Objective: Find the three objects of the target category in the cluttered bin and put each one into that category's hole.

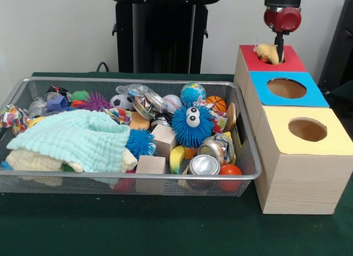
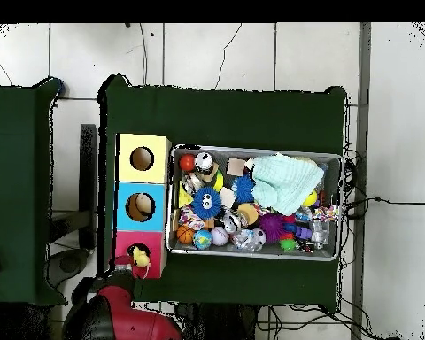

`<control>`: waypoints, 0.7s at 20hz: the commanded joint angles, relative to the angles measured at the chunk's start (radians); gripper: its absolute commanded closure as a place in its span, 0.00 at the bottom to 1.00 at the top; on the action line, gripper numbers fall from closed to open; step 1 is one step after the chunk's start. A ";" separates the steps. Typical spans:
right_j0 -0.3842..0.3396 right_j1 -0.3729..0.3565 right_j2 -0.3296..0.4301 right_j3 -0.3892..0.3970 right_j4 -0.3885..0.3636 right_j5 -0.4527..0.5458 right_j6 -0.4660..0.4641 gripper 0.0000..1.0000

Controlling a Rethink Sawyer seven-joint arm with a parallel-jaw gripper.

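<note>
A small yellow plush toy (image 1: 267,52) rests at the rim of the round hole in the red-topped box (image 1: 292,62), partly over the opening. My gripper (image 1: 280,48) hangs straight down right beside the toy, touching or nearly touching it; whether it grips the toy is hidden. From overhead the toy (image 2: 141,258) sits on the red box (image 2: 154,255) with the red arm (image 2: 119,305) just below it. The wire bin (image 1: 132,80) to the left is full of mixed objects.
Blue-topped (image 1: 313,96) and yellow-topped (image 1: 281,121) boxes with round holes stand in a row nearer the camera. The bin holds a mint cloth (image 1: 77,139), a blue fuzzy ball with eyes (image 1: 192,125), wooden blocks (image 1: 150,165), cans (image 1: 204,165), a banana (image 1: 176,158) and several balls.
</note>
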 commanded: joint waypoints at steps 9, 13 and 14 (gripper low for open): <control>-0.038 0.251 0.004 0.072 -0.063 -0.096 0.150 1.00; -0.048 0.328 -0.023 0.055 -0.100 -0.188 0.133 1.00; -0.049 0.346 -0.029 0.050 -0.107 -0.210 0.128 1.00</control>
